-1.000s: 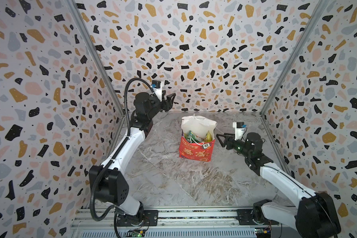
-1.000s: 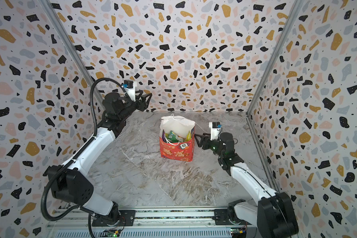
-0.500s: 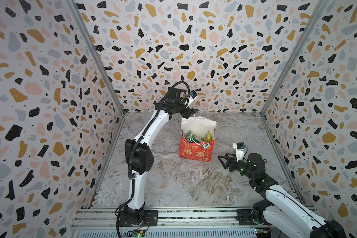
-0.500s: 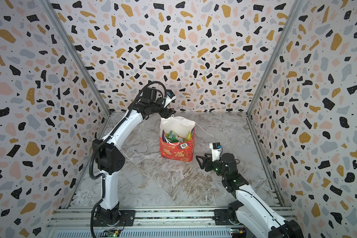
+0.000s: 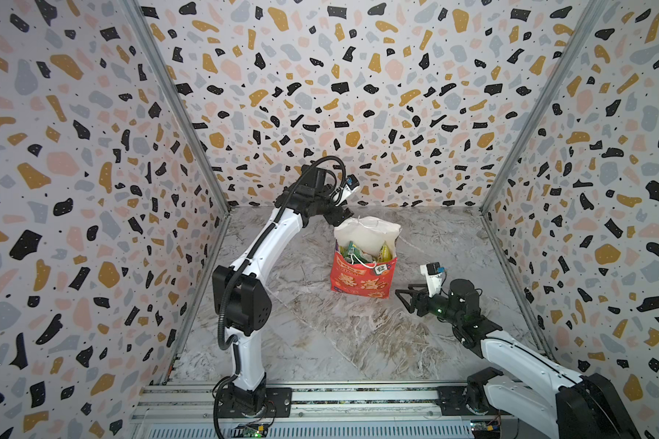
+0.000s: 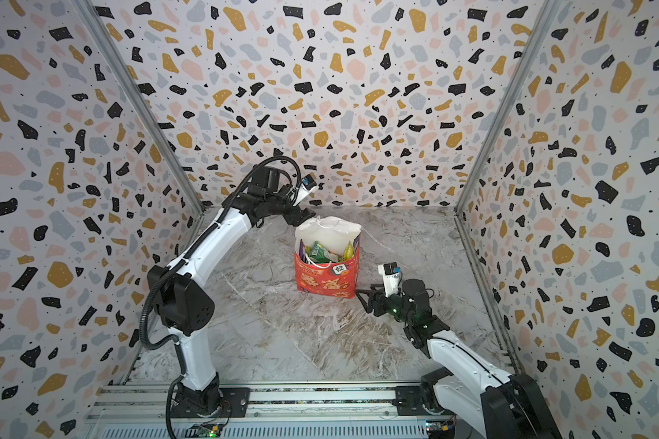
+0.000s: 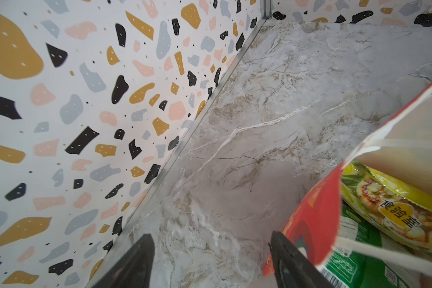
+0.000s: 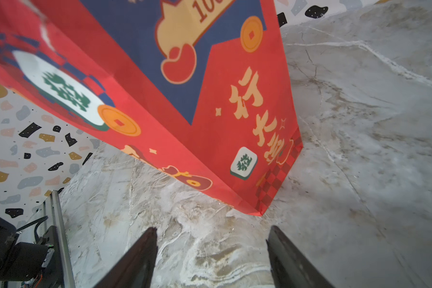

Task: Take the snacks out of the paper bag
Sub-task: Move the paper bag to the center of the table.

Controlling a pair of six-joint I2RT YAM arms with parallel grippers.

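The red paper bag (image 5: 362, 279) (image 6: 326, 281) stands upright mid-floor, its mouth open and white inside. Several snacks (image 5: 360, 251) (image 6: 320, 251) stick up in it; the left wrist view shows a yellow packet (image 7: 389, 209) over a green packet (image 7: 354, 259). My left gripper (image 5: 338, 217) (image 6: 302, 217) (image 7: 210, 239) hovers at the bag's far left top corner, open and empty, with one finger (image 7: 284, 256) beside the bag's red outer wall (image 7: 309, 219). My right gripper (image 5: 402, 297) (image 6: 362, 297) (image 8: 211, 232) sits low by the bag's near right bottom corner (image 8: 260, 212), open and empty.
Terrazzo-patterned walls (image 5: 92, 228) (image 5: 605, 228) close in the left, back and right sides of the marble floor (image 5: 339, 342). A metal rail (image 5: 358, 399) carrying both arm bases runs along the front edge.
My left arm has swung from the back left corner over to the bag's far top corner, and its jaws have narrowed somewhat. My right gripper has drawn back and down from the bag's upper side.
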